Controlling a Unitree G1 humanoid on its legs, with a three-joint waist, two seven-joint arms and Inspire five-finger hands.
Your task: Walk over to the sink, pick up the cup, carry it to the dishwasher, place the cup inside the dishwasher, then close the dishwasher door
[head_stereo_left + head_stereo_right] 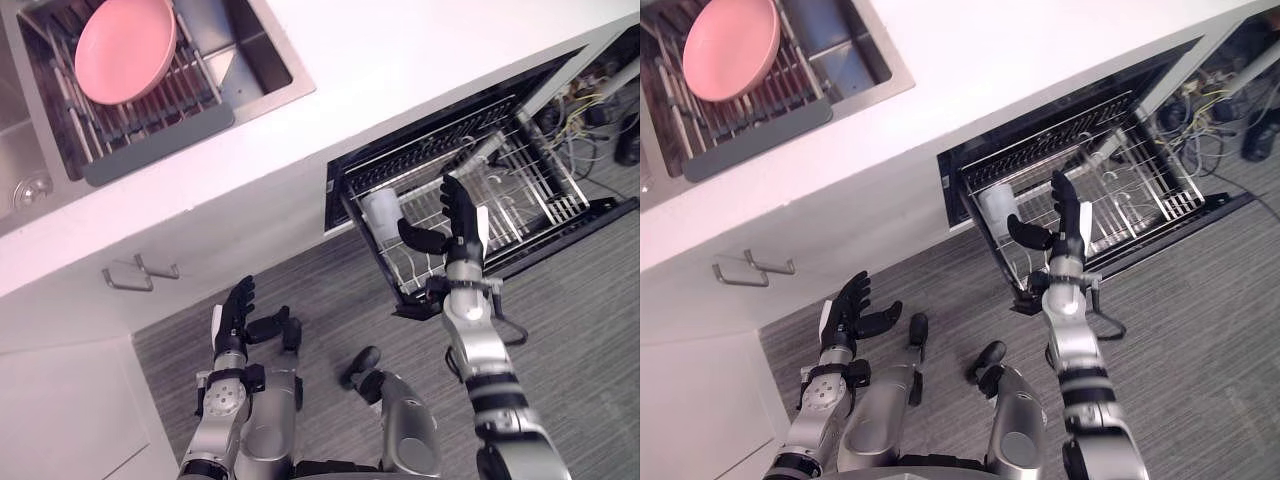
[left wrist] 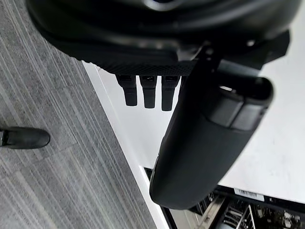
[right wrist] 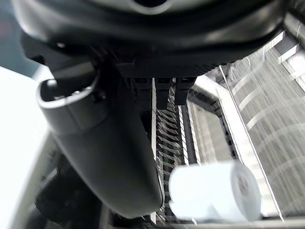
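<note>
The right hand (image 1: 460, 232) hovers over the pulled-out wire rack (image 1: 520, 200) of the dishwasher (image 1: 430, 140). Its fingers are straight and its thumb is splayed wide, so it grips nothing. The white cup (image 1: 381, 213) sits in the rack just beyond the thumb's tip. In the right wrist view (image 3: 214, 191) a narrow gap shows between the two, so the cup appears to rest on the wires alone. It lies on its side. The wide spread suits a hand that needs to clear the cup without knocking it.

The placing step looks done, and closing the dishwasher door (image 1: 575, 232) remains. That door lies open below and to the outer side of the hand. The next move likely calls for drawing the hand out of the rack first.

The left hand (image 1: 238, 312) hangs low, well apart on the far side of the right hand, relaxed and open. Above it lies the sink (image 1: 265, 50), set in the table (image 1: 400, 60), with a pink bowl (image 1: 125, 48) inside.
</note>
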